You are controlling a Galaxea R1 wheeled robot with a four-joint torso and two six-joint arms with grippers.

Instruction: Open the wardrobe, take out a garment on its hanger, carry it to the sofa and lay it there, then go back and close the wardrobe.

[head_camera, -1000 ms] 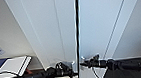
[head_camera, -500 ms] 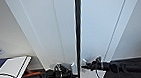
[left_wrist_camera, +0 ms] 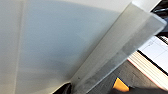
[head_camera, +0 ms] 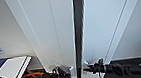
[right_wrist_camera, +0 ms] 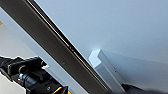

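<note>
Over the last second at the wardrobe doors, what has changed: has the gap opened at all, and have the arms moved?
The dark gap between the wardrobe doors has widened a little: one second ago it was a thin line, now a clear dark strip. The left gripper and right gripper have parted slightly with the door edges. The papers at the lower left stayed put, and the camera did not shift.

Head camera close before wardrobe (head_camera: 60,30) seam, wrist cameras closer, sharing doors.
</note>
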